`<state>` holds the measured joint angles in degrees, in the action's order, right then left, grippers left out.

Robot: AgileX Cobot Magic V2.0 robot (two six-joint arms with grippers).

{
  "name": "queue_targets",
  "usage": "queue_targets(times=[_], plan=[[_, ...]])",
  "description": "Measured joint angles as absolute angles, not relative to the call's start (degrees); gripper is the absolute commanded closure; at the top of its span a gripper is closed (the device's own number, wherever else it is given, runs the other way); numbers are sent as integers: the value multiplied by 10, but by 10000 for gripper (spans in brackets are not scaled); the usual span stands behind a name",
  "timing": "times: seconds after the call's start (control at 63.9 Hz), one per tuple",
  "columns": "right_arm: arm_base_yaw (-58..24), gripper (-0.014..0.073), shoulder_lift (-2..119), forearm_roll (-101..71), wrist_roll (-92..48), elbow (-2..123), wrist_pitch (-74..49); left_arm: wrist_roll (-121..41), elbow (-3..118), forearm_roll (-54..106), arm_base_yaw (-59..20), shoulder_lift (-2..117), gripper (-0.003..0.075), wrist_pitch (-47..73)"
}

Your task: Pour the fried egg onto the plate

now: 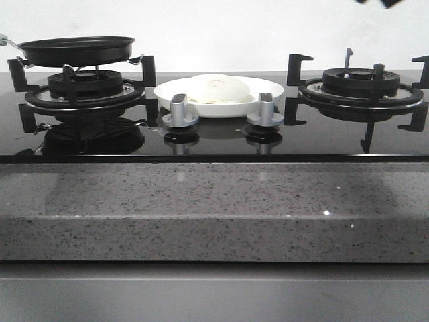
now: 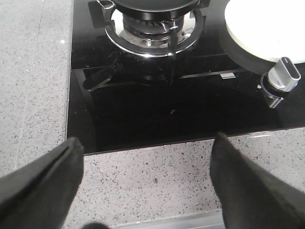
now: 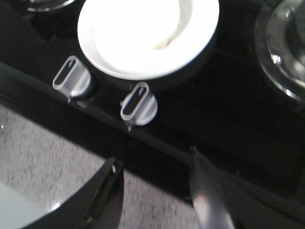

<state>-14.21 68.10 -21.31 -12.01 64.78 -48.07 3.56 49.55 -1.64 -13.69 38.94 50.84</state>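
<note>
The fried egg (image 1: 216,88), pale and domed, lies on the white plate (image 1: 271,87) in the middle of the hob, between the two burners. The black frying pan (image 1: 77,49) sits on the left burner and looks empty. My left gripper (image 2: 147,140) is open and empty over the speckled counter's front edge, with the pan (image 2: 152,4) and plate (image 2: 267,28) farther off. My right gripper (image 3: 154,158) is open and empty over the hob's front edge, short of the plate (image 3: 105,38). The egg (image 3: 190,14) is washed out there.
Two grey knobs (image 1: 179,111) (image 1: 265,109) stand just in front of the plate. The right burner (image 1: 360,87) has tall black pan supports. The grey speckled counter (image 1: 201,201) runs along the front. One knob (image 2: 282,76) shows in the left wrist view.
</note>
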Motion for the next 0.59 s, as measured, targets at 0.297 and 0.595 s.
queue_targets(times=[0.297,0.595], plan=[[-142,233,520,-212,-121,506,-498,36,495,-16,-137,389,188,508],[-142,233,398,-212,-121,422,-518,36,495,-16,-137,389,190,508]])
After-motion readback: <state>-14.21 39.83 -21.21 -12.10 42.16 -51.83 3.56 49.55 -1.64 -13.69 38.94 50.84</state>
